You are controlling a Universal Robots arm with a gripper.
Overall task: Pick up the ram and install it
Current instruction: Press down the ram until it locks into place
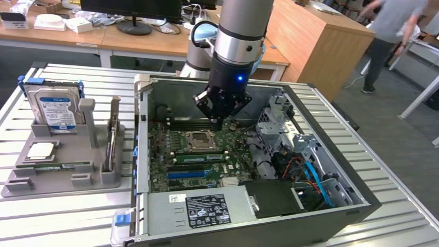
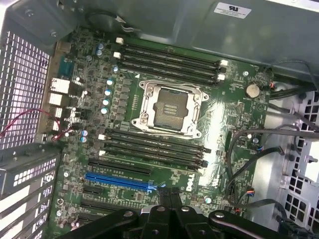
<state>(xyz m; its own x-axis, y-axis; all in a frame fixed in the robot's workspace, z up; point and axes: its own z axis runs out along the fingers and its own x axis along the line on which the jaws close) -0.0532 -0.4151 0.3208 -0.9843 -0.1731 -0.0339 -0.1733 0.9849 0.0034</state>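
The ram (image 1: 53, 165), a narrow green stick, lies flat in the front groove of the grey holder (image 1: 61, 180) at the exterior view's left, far from my gripper. My gripper (image 1: 216, 122) hangs inside the open computer case (image 1: 329, 154), high above the motherboard in front of the empty processor socket (image 1: 199, 140). In the wrist view my gripper (image 2: 169, 197) is shut with nothing between its fingers. Two banks of dark memory slots (image 2: 169, 60) (image 2: 154, 147) flank the socket (image 2: 169, 107), and all but one in the front bank look empty.
The holder also carries a hard drive (image 1: 56, 110), a silver chip (image 1: 41, 150) and a thin board standing on edge (image 1: 112, 135). Drive cage and cables (image 1: 302, 164) crowd the case's right side. A person (image 1: 394, 31) stands at the back right.
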